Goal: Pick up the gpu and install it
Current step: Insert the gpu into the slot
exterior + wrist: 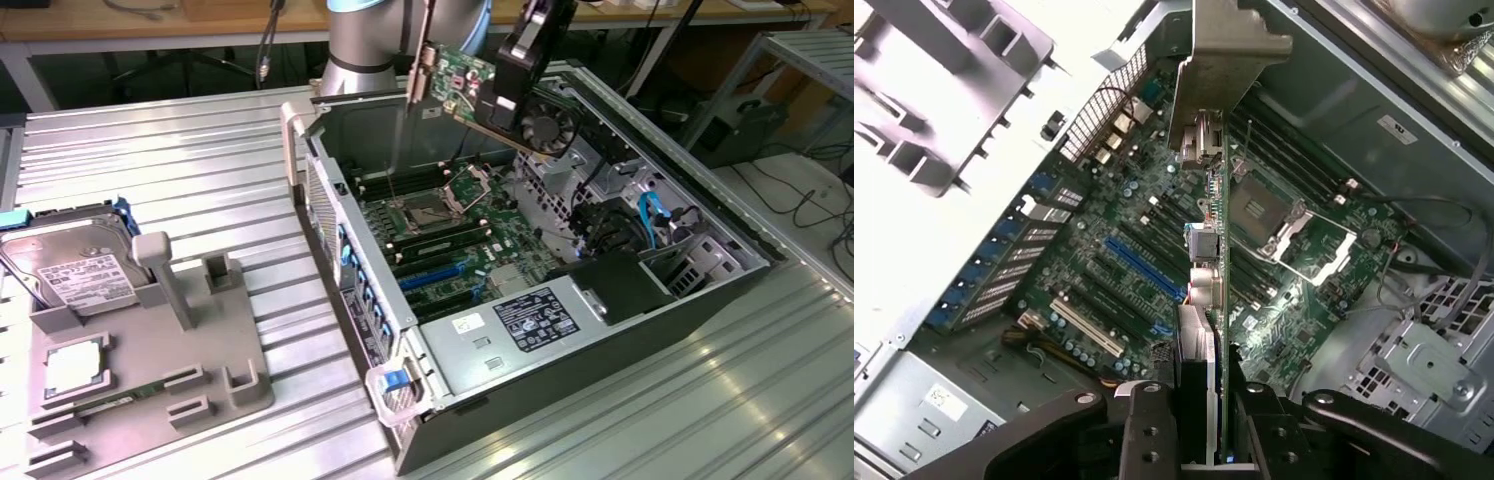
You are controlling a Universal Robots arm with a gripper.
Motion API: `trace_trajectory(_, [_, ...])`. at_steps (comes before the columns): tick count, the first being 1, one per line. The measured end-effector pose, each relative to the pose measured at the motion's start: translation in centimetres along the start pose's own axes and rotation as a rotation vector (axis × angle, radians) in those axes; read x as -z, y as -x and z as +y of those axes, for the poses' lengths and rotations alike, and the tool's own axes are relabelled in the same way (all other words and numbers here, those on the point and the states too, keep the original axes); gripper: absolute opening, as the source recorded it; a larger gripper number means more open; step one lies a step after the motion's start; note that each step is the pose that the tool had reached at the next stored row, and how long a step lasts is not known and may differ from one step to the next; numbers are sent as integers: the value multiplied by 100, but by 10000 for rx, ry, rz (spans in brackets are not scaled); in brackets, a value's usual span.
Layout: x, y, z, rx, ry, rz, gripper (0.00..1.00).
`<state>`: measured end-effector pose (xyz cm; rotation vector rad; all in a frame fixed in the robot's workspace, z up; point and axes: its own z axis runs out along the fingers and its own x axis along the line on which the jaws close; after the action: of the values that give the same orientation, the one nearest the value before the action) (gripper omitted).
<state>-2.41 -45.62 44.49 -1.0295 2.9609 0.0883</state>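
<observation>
The gpu (461,85) hangs in the air above the open computer case (694,300), over the case's far end and clear of everything inside it. In the exterior view it is tilted, its green board side facing the camera. Its long silver bracket (419,72) is at the end toward the exterior view's left, and a black cooler fan (547,125) is at the other end. The hand (514,70) is clenched on the card from above, grasping it along its upper edge.

In the wrist view the gpu (1216,250) appears edge-on as a thin line running away from the camera, with the bracket (1229,60) at its far end. The hand (1202,440) clamps it, a black finger (1149,430) pressed against each face.

Below the card lies the green motherboard (447,230) (1114,250). Its square processor socket (434,210) (1259,205) is open, and the blue expansion slot (427,275) (1144,265) sits among the black slots beside it. The card touches none of the slots. A grey power supply (534,320) with a black label fills the near end of the case.

The case rests on a ribbed metal table (174,160). Well apart from it, toward the exterior view's left, a grey holder (200,350) stands on the table. A silver hard drive (74,265) with a white label leans in it.
</observation>
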Motion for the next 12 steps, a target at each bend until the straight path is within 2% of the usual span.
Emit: trace_trajectory(12, [0, 0, 0, 1017, 24, 52, 28])
